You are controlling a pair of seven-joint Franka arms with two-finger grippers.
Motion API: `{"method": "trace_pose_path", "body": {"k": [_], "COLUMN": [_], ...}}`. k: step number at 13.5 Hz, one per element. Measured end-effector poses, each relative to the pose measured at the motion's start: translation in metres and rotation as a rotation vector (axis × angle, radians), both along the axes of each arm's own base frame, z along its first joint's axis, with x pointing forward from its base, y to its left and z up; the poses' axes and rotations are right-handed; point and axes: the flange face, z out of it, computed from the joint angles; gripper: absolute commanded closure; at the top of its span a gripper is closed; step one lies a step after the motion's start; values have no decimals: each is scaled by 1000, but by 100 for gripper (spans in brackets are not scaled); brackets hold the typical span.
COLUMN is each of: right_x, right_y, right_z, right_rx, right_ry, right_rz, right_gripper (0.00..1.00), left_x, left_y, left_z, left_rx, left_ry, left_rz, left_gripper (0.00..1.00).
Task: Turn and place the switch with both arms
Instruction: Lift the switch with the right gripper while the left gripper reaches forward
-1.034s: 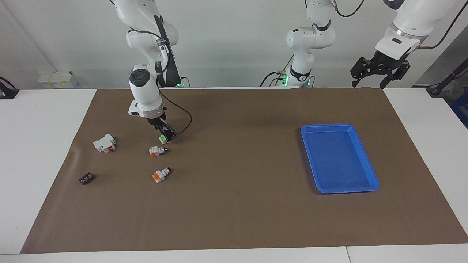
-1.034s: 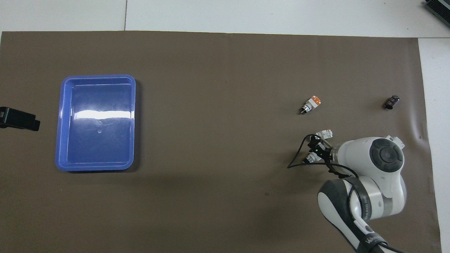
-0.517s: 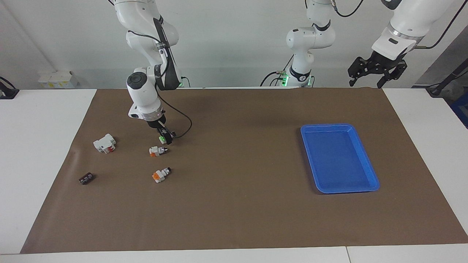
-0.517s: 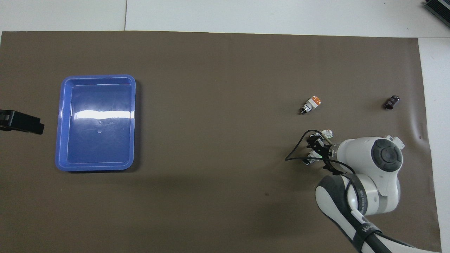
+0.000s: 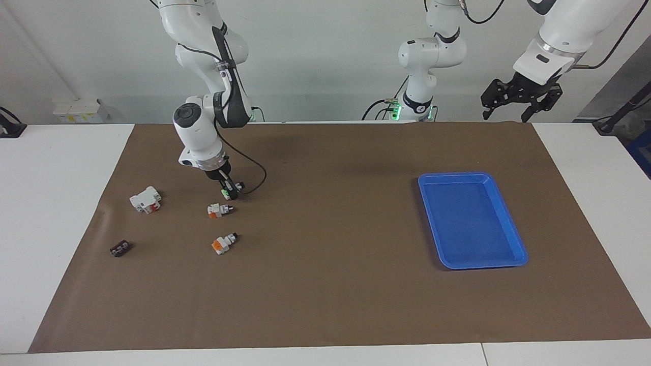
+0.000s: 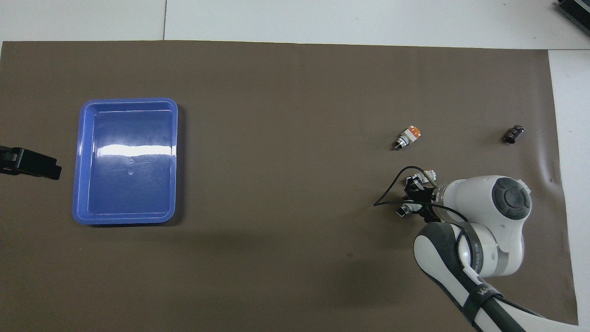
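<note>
The switch (image 5: 224, 192), white with a green button, is held in my right gripper (image 5: 230, 191), which is shut on it just above the brown mat, over a spot a little nearer to the robots than an orange-button switch (image 5: 218, 209). In the overhead view the right gripper (image 6: 412, 202) and the switch (image 6: 404, 210) show at the tip of the white wrist. My left gripper (image 5: 519, 97) hangs open and empty high over the left arm's end of the table; it shows as a black tip in the overhead view (image 6: 32, 163).
A blue tray (image 5: 511, 223) lies toward the left arm's end of the table; its rim shows in the overhead view (image 6: 129, 100). A second orange-button switch (image 5: 223, 243), a white block with a red part (image 5: 145, 199) and a small black part (image 5: 120, 248) lie near the right arm's end.
My right gripper has come down slightly and closed on the switch. My left gripper has shifted a little at the same height.
</note>
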Motion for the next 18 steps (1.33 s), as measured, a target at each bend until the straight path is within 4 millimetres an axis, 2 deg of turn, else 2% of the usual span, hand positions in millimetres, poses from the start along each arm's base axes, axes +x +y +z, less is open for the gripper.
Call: {"method": "trace_pose_path", "body": {"k": [3, 6, 9, 11, 14, 18], "right_x": [29, 50, 58, 57, 45, 38], "right_y": [21, 62, 103, 141, 206, 265], "right_z": [52, 117, 169, 195, 220, 244], "right_rx": [126, 244, 392, 484, 536, 596], "right_ry": [55, 100, 167, 202, 262, 282], "right_rz": [-45, -125, -220, -284, -332, -421], "right_gripper": [100, 100, 100, 100, 100, 100], "left_x": [-1, -3, -2, -1, 1, -5], "left_y": [0, 2, -3, -9, -38, -74], "left_z": [-2, -4, -3, -2, 1, 1], "left_rx": [1, 1, 1, 0, -3, -78], "left_ry": [9, 18, 3, -9, -51, -43], "left_rz": [0, 4, -7, -20, -66, -47], "left_gripper": [0, 0, 0, 0, 2, 8]}}
